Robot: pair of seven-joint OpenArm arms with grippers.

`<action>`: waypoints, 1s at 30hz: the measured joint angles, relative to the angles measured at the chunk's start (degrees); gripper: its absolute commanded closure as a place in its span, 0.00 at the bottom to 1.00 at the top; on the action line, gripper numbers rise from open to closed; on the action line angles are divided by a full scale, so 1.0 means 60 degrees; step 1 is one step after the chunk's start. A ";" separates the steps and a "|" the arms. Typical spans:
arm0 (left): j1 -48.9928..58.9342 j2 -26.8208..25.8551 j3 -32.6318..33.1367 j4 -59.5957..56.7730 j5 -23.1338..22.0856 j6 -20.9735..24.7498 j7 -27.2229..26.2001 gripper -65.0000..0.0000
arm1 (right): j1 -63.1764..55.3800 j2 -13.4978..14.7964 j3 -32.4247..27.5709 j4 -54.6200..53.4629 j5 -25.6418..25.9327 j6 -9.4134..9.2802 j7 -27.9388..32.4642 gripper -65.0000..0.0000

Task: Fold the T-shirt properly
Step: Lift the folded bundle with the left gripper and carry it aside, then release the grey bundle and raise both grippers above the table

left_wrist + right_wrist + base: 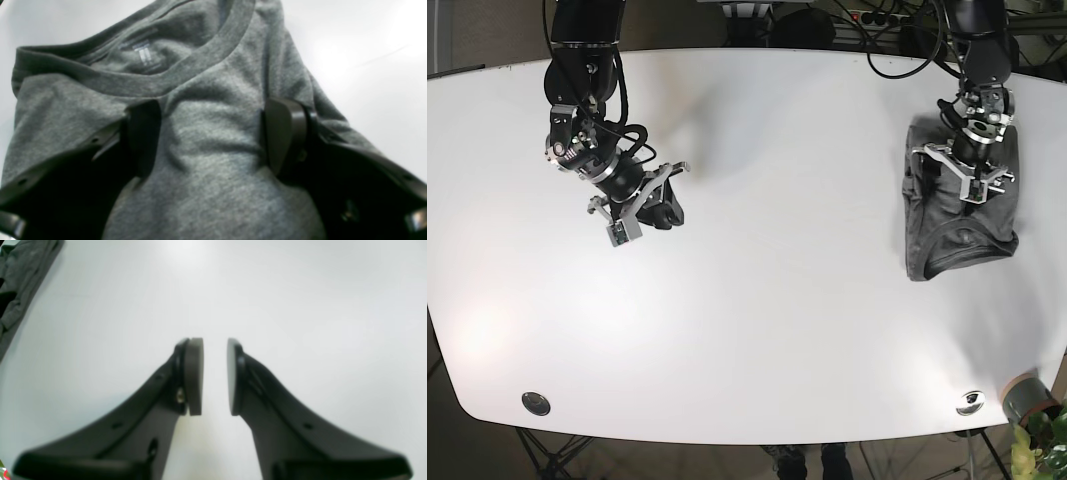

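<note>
Left gripper (213, 136) is sitting spread wide over the grey T-shirt (206, 186), one pad on each side of a raised ridge of fabric below the collar (173, 78). Pads are looking pressed into or onto the cloth, but I can't tell whether any fabric is actually pinched; the gap between them is wide. Lower parts of both fingers are running out of the left wrist view, and the left-hand finger is mostly in shadow. A small label (145, 55) inside the neck is showing, print too blurred to read.

Right gripper (215, 376) is hanging over bare white table (300, 306), fingers parted by a narrow gap with nothing between them. One corner of the shirt is just poking in at the top left of the right wrist view, cut off by the edge.

From the base view the T-shirt (957, 215) is lying as a compact folded bundle near the table's right side, collar end toward the near edge. Left gripper (968, 172) is covering the far part of the bundle, so that end is hidden. Right gripper (642, 205) is well apart, over the left half of the table (757, 330); its fingertips are hard to make out against the dark body. Two round metal fittings (536, 403) are sitting near the table's front corners. A grey pot (1027, 395) with green leaves is getting clipped by the bottom right corner.
</note>
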 measured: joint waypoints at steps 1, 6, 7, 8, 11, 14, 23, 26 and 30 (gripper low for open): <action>-0.0033 -0.0182 0.0000 -0.0186 -0.0051 -0.0051 -0.0076 0.31 | -0.0051 0.0000 0.0004 0.0018 -0.0011 -0.0004 -0.0018 0.83; -0.0590 -0.1424 -0.0102 -0.1661 -0.0295 -0.0117 -0.0324 0.31 | -0.0149 -0.0029 0.0022 0.0240 -0.0047 -0.0029 -0.0022 0.83; -0.0801 -0.1647 -0.0117 -0.2047 -0.0266 -0.0029 -0.0280 0.31 | -0.0135 -0.0033 0.0015 0.0251 -0.0033 -0.0022 -0.0018 0.83; -0.1013 -0.1843 -0.0127 -0.2484 -0.0219 0.0062 -0.0280 0.31 | -0.0135 -0.0040 0.0018 0.0262 -0.0029 -0.0025 0.0015 0.83; -0.1530 -0.2382 -0.0124 -0.3730 -0.0055 0.0219 -0.0554 0.31 | -0.0291 -0.0047 0.0018 0.0393 -0.0036 -0.0029 0.0033 0.83; -0.1891 -0.2881 -0.0095 -0.5104 -0.0051 0.0168 -0.1348 0.31 | -0.0535 -0.0033 0.0025 0.0699 -0.0062 -0.0036 -0.0011 0.83; -0.2113 -0.3402 -0.0073 -0.6390 0.0463 0.0419 -0.2131 0.31 | -0.0663 -0.0051 0.0022 0.1315 -0.0076 -0.0036 0.0000 0.83; -0.2113 -0.3377 -0.0073 -0.6404 0.0506 0.0474 -0.2306 0.31 | -0.0754 -0.0051 0.0018 0.1461 -0.0073 -0.0033 0.0000 0.83; -0.1971 -0.3279 -0.0073 -0.5814 0.0572 0.0550 -0.1931 0.31 | -0.0765 -0.0051 -0.0025 0.1504 -0.0073 -0.0033 0.0004 0.83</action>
